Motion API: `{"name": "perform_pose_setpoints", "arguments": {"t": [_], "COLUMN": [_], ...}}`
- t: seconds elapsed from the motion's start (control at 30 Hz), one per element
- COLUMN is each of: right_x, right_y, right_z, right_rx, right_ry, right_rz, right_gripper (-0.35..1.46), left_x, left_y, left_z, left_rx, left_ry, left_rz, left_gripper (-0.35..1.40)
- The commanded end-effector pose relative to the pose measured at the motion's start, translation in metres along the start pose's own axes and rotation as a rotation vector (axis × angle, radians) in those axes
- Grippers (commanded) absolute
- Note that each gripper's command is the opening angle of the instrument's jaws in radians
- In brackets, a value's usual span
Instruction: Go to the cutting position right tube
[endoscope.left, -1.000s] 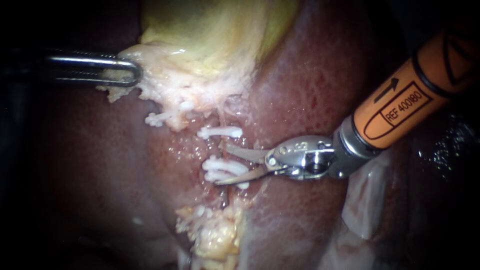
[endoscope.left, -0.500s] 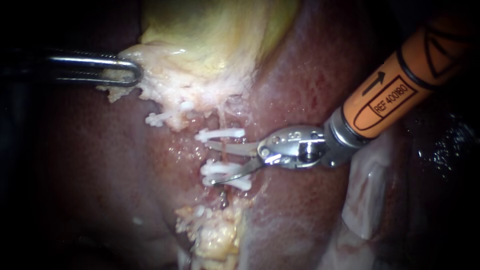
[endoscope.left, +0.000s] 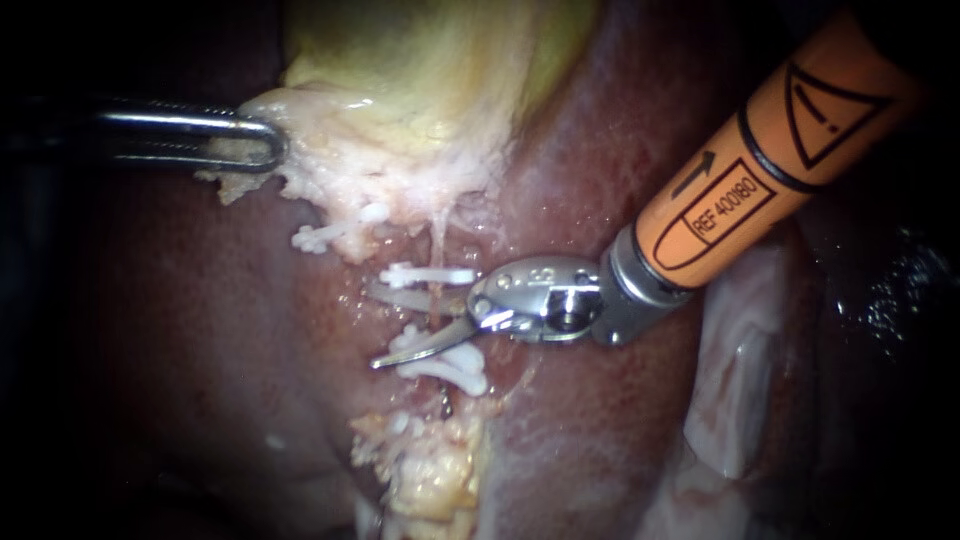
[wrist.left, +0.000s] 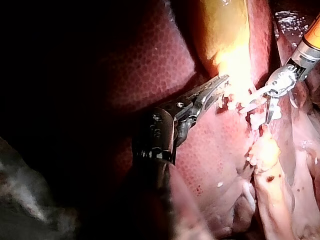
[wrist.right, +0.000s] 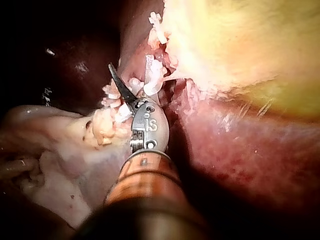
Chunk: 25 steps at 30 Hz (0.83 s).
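Where the right tube (endoscope.left: 437, 316) lies: it runs far to near across the liver (endoscope.left: 200, 350), on the near side of the gallbladder (endoscope.left: 420, 60).
Clips: 1 far clip (endoscope.left: 430, 274) and a near cluster of clips (endoscope.left: 450, 366) sit on the tube, apart from each other.
Blades: the right instrument (endoscope.left: 385, 328) comes in from the upper right. Its end effector, 2 thin blades, gapes wide and grips nothing, with the tube between the blades in the stretch between the clips.
Far left: the left instrument (endoscope.left: 270, 145) has its end effector closed on pale tissue (endoscope.left: 330, 170) at the gallbladder's edge.
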<state>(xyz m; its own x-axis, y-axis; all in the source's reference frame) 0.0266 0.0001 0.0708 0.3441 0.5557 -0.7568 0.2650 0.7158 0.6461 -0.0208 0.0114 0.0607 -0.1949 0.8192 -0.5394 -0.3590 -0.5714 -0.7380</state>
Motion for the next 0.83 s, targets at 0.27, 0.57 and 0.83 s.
{"name": "perform_pose_setpoints", "arguments": {"t": [0.27,0.57,0.83], "right_x": [0.0017,0.0019,0.0012], "right_y": [-0.0019,-0.0020,-0.0016], "right_z": [0.0007,0.0009,0.0009], "right_rx": [0.026,0.027,0.003], "right_ry": [0.009,0.012,0.015], "right_rz": [0.042,0.049,0.111], "right_gripper": [1.29,1.29,1.29], "left_x": [0.0000,0.0000,0.0000], "left_y": [0.0000,0.0000,0.0000], "left_z": [0.0000,0.0000,0.0000], "left_rx": [0.000,0.000,0.000], "left_ry": [0.000,0.000,0.000], "left_rz": [0.000,0.000,0.000], "left_gripper": [-0.35,-0.35,-0.35]}}
